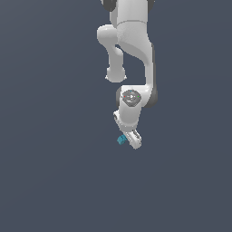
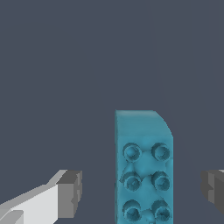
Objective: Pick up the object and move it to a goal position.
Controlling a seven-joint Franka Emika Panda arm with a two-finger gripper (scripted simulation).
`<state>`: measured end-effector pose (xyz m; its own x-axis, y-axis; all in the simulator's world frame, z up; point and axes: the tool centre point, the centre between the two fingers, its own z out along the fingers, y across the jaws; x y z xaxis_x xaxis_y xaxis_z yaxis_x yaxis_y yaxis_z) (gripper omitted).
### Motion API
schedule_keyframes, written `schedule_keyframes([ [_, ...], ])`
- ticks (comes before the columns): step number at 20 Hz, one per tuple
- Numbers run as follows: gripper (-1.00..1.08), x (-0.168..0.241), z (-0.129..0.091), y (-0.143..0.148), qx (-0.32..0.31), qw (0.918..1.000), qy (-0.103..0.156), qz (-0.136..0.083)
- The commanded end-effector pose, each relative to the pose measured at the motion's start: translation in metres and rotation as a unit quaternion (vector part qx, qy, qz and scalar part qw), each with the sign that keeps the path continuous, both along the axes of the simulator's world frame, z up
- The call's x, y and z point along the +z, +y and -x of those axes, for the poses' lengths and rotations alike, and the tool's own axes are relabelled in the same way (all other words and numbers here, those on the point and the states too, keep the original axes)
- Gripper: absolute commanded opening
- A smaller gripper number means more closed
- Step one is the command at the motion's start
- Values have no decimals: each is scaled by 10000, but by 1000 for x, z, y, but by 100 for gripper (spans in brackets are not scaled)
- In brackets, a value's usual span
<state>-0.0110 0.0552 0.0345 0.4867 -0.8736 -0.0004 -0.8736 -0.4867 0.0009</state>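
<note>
Teal block point(image 2: 143, 168) lies between the spread pincer point(image 2: 142, 192) pads, untouched.

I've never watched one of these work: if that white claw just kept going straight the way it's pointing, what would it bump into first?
Probably the teal-blue block. In the wrist view it lies between the open gripper fingers, clear of both pads; depth to it is unclear.

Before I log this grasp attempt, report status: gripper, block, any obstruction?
Gripper open, grey pads either side of block, not touching. Small teal-blue studded oblong block between fingers, studs facing wrist camera, not gripped. Nothing in the way.
</note>
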Motion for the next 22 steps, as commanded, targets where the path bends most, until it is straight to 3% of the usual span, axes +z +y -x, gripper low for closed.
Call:
schedule_keyframes([
  [1, 100, -8, 0, 0, -2, 10000, -4, -1],
  [5, 100, -12, -1, 0, -5, 10000, -4, -1],
  [6, -100, -12, -1, 0, -5, 10000, -4, -1],
  [22, -100, -1, -4, 10, -2, 10000, -6, -2],
])
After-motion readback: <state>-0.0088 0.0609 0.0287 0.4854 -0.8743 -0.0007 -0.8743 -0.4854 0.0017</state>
